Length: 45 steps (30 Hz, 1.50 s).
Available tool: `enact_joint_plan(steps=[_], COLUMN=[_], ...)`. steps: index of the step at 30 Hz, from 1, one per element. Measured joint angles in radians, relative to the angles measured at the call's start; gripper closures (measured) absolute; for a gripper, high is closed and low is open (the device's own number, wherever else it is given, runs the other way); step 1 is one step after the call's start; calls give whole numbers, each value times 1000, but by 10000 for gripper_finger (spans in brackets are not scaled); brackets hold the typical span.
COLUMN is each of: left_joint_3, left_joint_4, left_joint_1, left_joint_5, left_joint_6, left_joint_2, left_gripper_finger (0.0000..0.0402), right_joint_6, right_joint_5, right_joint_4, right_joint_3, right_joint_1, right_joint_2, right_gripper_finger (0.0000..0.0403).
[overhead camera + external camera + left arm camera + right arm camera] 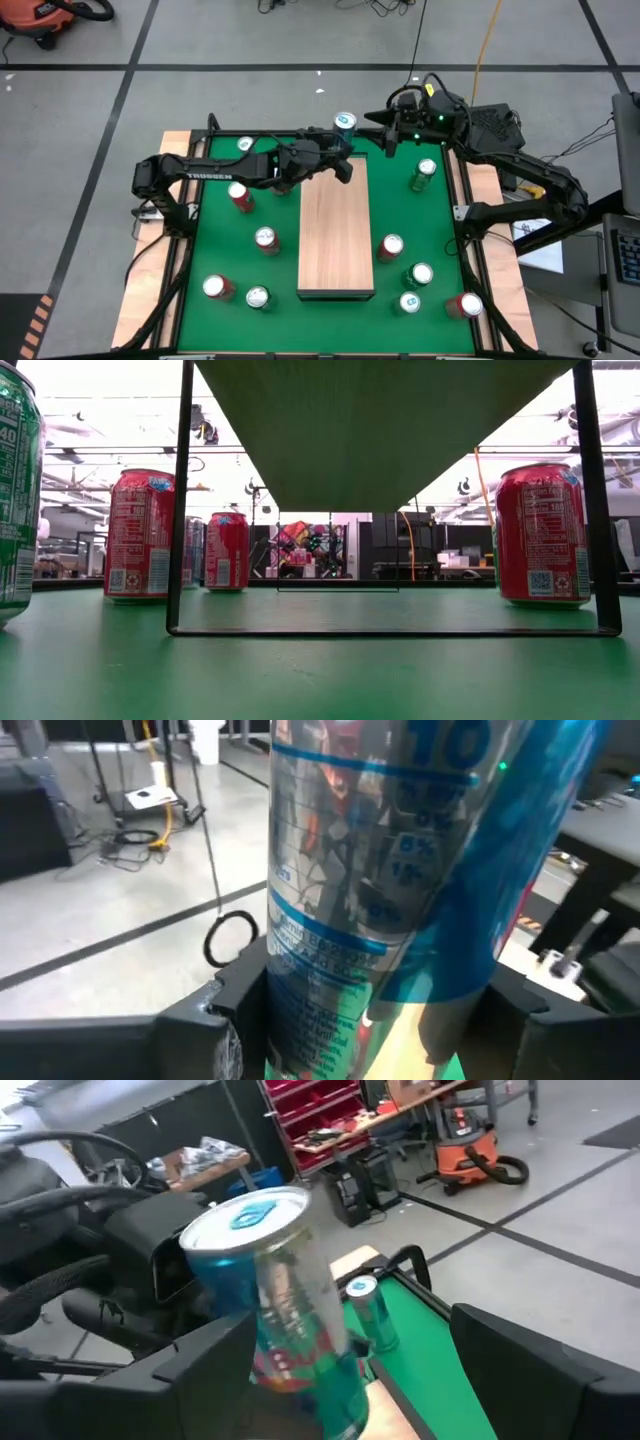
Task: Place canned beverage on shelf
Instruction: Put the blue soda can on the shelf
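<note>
Grey concrete floor with dark tape lines surrounds the workstation; an orange shop vacuum [45, 18] stands at one far corner.

Table [200, 250]: green top, pale wooden strips along its edges.

Shelf [336, 225]: long pale wood block, lengthwise down the middle of the table. The low view shows its underside raised on a thin black frame [180, 510]. Nothing stands on top of it.

Blue can [345, 123]: teal-blue drink can with a silver top, upright, held in the air just beyond the shelf's far end. It is not on the shelf.

Left gripper [380, 1040]: reaches in from the left side to the shelf's far end. Its fingers [225, 1020] are closed against the lower body of the blue can, which fills its wrist view.

Right gripper [365, 1390]: reaches in from the right side to the shelf's far end, facing the same can. Its fingers [540, 1370] stand wide apart with the can just ahead of their tips, so it has no grip.

Loose cans on the green top:
- Left of the shelf: red cans [239, 195] and green cans [258, 298].
- Right of the shelf: a red can [390, 246], a green can [424, 172] and others nearer the front corner.
</note>
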Motion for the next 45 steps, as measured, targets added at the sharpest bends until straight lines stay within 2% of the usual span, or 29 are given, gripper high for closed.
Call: enact_joint_plan(steps=[9,18,33,36,42,45], left_joint_3=[0,2,0,0,0,0], left_joint_4=[53,101,115,115,120,118], left_joint_1=[-4,-13,-12,-14,-16,-16], left_joint_5=[-19,-15,-16,-17,-10,-9], left_joint_6=[-49,-74,-73,-76,-63,-63], left_joint_2=[57,94,112,112,112,112], left_gripper_finger=[182,182,182,182,182,182], right_joint_6=[-30,-87,-116,-112,-110,-111], right_joint_5=[51,45,-4,-4,-4,-4], right_joint_4=[12,15,18,23,39,58], right_joint_3=[-1,0,0,0,0,0], right_joint_1=[44,44,43,43,43,43], right_joint_2=[25,35,62,63,67,78], right_gripper_finger=[78,81,175,162,90,82])
